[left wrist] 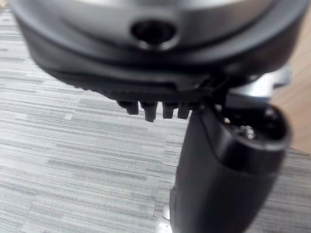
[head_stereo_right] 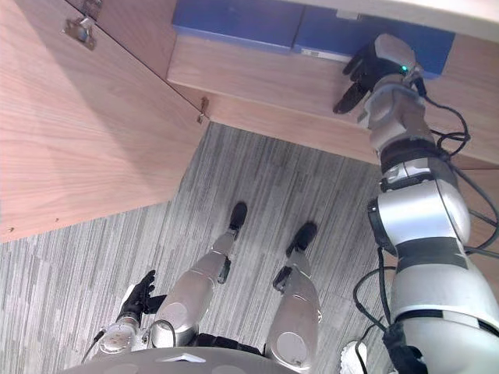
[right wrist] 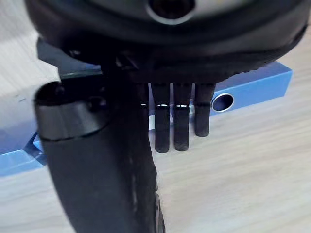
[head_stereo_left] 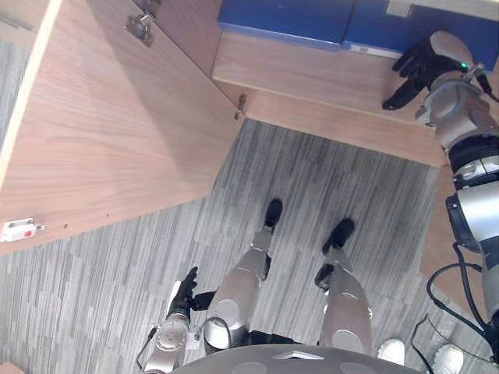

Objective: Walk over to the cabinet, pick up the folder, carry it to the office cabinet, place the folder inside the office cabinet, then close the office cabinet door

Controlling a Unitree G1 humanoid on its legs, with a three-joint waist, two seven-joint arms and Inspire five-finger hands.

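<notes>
Wood shelf (head_stereo_left: 312, 82) holds blue folder (head_stereo_left: 374, 27); right hand (head_stereo_left: 421, 66) at 2 o'clock, fingers straight, seemingly empty; left hand (head_stereo_left: 185, 294) at 7 o'clock, relaxed.

This has the look of an office: the floor is grey striped carpet tiling (head_stereo_left: 335, 179) laid in patches. At about ten o'clock a pale wood-laminate cabinet door (head_stereo_left: 101, 117) stands swung open, a small metal hinge (head_stereo_left: 140, 27) fixed near its far edge. From twelve to one o'clock, flat blue ring-binder folders (head_stereo_left: 284, 19) lie on a matching wooden shelf (head_stereo_left: 312, 78), one showing a round metal-rimmed finger hole (right wrist: 223, 102) in its spine.
</notes>
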